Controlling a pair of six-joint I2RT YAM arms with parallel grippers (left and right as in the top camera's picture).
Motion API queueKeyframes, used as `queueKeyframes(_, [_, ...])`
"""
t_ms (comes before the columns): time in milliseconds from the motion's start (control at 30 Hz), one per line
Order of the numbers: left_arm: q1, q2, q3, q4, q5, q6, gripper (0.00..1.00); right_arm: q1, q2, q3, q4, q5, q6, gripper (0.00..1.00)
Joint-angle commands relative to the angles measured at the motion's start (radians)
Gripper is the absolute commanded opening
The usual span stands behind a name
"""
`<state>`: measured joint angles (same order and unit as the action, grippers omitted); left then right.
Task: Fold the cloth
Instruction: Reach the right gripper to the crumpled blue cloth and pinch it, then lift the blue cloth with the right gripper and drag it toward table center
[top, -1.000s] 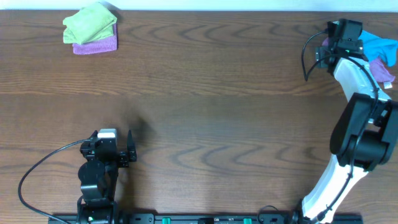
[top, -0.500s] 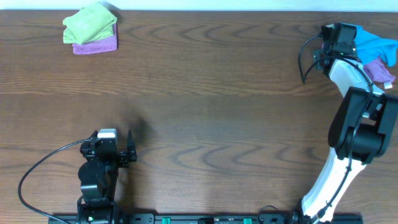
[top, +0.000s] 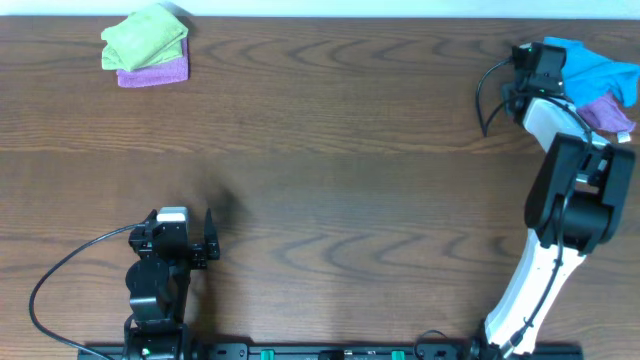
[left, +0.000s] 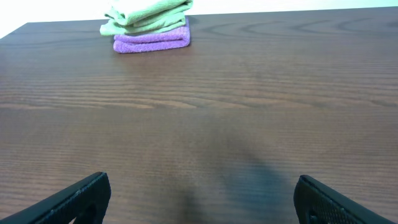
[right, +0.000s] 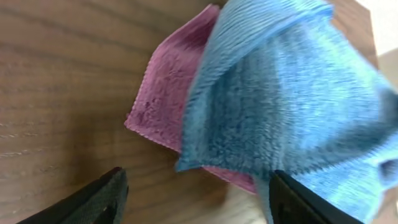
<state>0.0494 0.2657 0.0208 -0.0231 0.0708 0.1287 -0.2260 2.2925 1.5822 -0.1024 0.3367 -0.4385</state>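
Crucially, the right gripper (right: 198, 180) stands wide open and empty, the crumpled sky-blue fuzzy microfibre towel (right: 286, 106) just ahead of its fingers (right: 102, 199) overlapping a purple fuzzy cloth (right: 165, 106), so closing low could pinch both together.

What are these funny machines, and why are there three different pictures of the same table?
They are two robot arms, a left arm and a right arm. Each ends in two jaws that pinch things. One picture looks straight down on the wooden table. The other two come from small cameras on the arms' wrists, so dark jaw tips show at the bottom. Far left, a green cloth sits on a purple cloth. Far right, a blue cloth lies partly over a second purple cloth. The right arm's jaws are open, right beside the blue cloth. The left arm's jaws are open too, over bare table. Nothing is held.
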Motion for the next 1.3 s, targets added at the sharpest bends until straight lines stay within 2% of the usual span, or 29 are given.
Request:
queueKeyframes(0, [-0.004, -0.006, -0.016, -0.05, -0.016, 0.006, 0.95, -0.002, 0.003, 0.015, 0.03, 0.004, -0.005, 0.72])
queueKeyframes(333, [-0.004, -0.006, -0.016, -0.05, -0.016, 0.006, 0.95, -0.002, 0.003, 0.015, 0.05, 0.023, -0.004, 0.54])
queueKeyframes(367, [-0.004, -0.006, -0.016, -0.05, -0.015, 0.006, 0.95, -0.001, 0.003, 0.015, 0.05, 0.027, -0.004, 0.49])
queueKeyframes(433, [-0.004, -0.006, -0.016, -0.05, -0.015, 0.006, 0.95, 0.0, 0.003, 0.016, 0.051, 0.039, -0.004, 0.19])
queueKeyframes(467, [-0.004, -0.006, -0.016, -0.05, -0.015, 0.006, 0.95, 0.0, 0.003, 0.016, 0.051, 0.047, -0.004, 0.12])
queueKeyframes(567, [-0.004, -0.006, -0.016, -0.05, -0.015, 0.006, 0.95, 0.005, 0.003, 0.019, 0.051, 0.084, -0.003, 0.02])
queueKeyframes(800, [-0.004, -0.006, -0.016, -0.05, -0.015, 0.006, 0.95, 0.048, 0.0, 0.021, 0.049, 0.194, -0.004, 0.01])
queueKeyframes(967, [-0.004, -0.006, -0.016, -0.05, -0.016, 0.006, 0.95, 0.14, -0.017, 0.021, 0.074, 0.306, -0.004, 0.01])
queueKeyframes(1133, [-0.004, -0.006, -0.016, -0.05, -0.015, 0.006, 0.95, 0.251, -0.087, 0.021, 0.074, 0.31, 0.014, 0.01])
queueKeyframes(1267, [-0.004, -0.006, -0.016, -0.05, -0.015, 0.006, 0.95, 0.278, -0.176, 0.021, -0.033, 0.24, 0.045, 0.01])
